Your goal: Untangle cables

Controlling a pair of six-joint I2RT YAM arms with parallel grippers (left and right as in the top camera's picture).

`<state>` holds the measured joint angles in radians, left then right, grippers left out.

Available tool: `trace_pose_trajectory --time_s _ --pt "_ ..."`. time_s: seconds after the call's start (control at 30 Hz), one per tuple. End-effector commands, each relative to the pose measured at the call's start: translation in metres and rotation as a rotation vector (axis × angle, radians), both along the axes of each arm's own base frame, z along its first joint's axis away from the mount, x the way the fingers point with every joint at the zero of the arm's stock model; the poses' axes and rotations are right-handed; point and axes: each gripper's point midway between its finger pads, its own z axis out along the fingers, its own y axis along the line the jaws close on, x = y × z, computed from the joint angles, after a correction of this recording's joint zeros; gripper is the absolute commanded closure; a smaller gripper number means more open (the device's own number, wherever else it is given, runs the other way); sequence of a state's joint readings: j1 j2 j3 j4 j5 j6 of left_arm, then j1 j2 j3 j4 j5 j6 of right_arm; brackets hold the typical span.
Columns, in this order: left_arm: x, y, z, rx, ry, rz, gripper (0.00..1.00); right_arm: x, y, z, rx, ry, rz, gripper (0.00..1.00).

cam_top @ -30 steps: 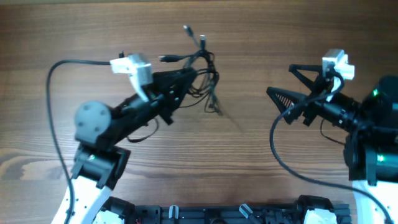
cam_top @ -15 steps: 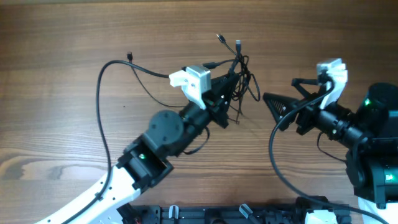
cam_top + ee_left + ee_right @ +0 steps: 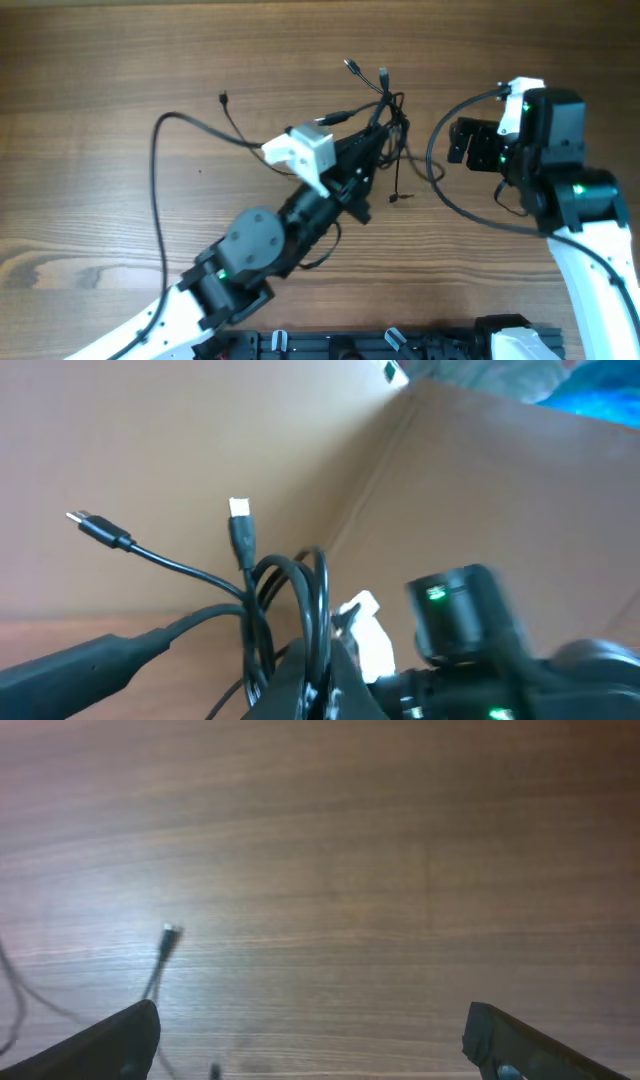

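the cables (image 3: 388, 108) look light, limp and prone to slip; a loose plug end seems the best hold. they sit bunched at the far middle of the table (image 3: 100, 80), pinched by the left gripper (image 3: 378, 140), its fingers pressed together. just right of them, the right gripper (image 3: 462, 142) is spread wide and holds nothing.

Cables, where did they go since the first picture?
The left fingers carried the cables rightward, toward the right arm. The right fingers turned to face down at the wooden table. Unchanged: left fingers shut on the cables, right fingers wide open and empty.
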<state>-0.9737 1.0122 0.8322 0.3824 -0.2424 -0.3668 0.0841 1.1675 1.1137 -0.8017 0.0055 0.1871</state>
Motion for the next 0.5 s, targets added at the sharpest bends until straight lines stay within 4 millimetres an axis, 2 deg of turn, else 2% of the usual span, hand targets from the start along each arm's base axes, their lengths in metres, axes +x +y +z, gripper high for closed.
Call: trace_pose_trajectory --time_s 0.0,0.07,0.1,0.17,0.2,0.23,0.3,0.4,0.47 --pt "-0.009 0.033 0.035 0.027 -0.124 0.104 0.96 0.006 -0.018 -0.004 -0.031 0.018 -0.084 0.00" --pt "-0.004 0.058 0.037 0.027 -0.105 0.213 0.96 0.005 -0.021 -0.005 -0.032 0.026 -0.092 0.00" --pt "-0.004 0.063 0.037 0.044 -0.112 0.239 0.96 0.004 -0.018 -0.006 -0.019 0.029 -0.078 0.00" --pt "-0.005 0.064 0.036 0.078 -0.126 0.242 0.96 0.005 0.004 -0.003 0.025 0.017 0.065 0.00" --pt "-0.006 0.061 0.033 0.104 -0.134 0.229 0.96 0.006 0.026 0.004 0.059 -0.020 0.223 0.00" --pt "-0.008 0.056 0.031 0.132 -0.148 0.202 0.96 0.005 0.039 0.010 0.078 -0.051 0.324 0.00" --pt "-0.020 0.036 0.024 0.206 -0.193 0.084 0.96 -0.002 0.070 0.034 0.135 -0.162 0.543 0.00" --pt "-0.038 0.015 0.011 0.267 -0.216 -0.073 0.96 -0.018 0.093 0.070 0.156 -0.319 0.727 0.00" --pt "-0.046 0.008 0.011 0.266 -0.232 -0.133 0.96 -0.034 0.104 0.090 0.158 -0.408 0.828 0.00"
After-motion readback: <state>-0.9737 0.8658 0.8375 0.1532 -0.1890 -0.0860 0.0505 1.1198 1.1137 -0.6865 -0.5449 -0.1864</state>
